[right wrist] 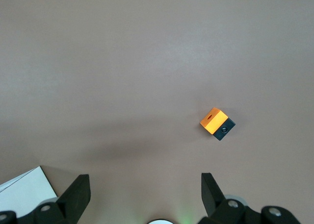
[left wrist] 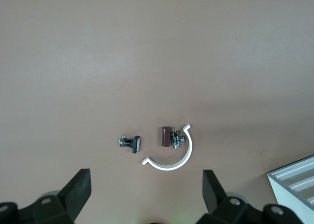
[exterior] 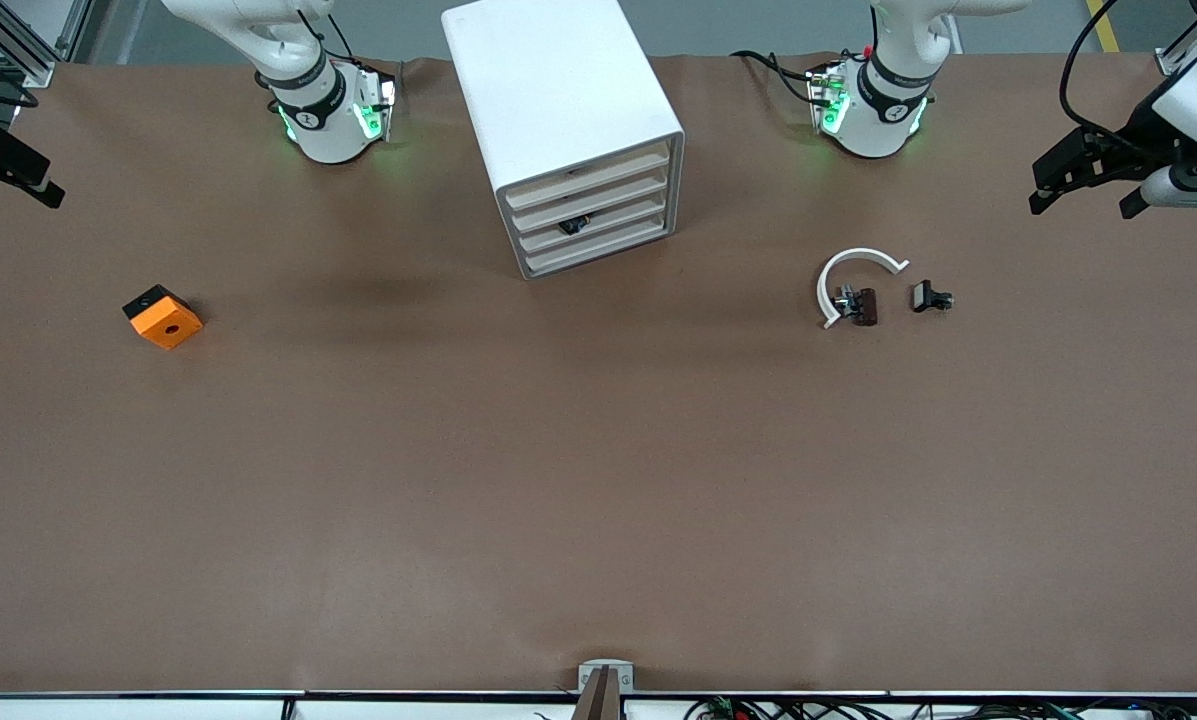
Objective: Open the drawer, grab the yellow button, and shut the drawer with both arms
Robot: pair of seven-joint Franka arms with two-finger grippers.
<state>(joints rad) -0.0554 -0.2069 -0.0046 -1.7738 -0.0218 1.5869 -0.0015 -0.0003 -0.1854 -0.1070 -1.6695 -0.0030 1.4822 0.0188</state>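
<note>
4 shut drawers [exterior: 590,205]; dark speck, maybe the button [exterior: 572,226], barely discernible.

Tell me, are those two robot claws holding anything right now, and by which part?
Nothing is held. The left gripper hangs open above the small clips and white ring; the right gripper hangs open above bare table near the orange cube.

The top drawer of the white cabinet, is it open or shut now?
Shut. The top drawer sits flush with the three fronts below it in the cabinet; nothing is pulled out.
</note>
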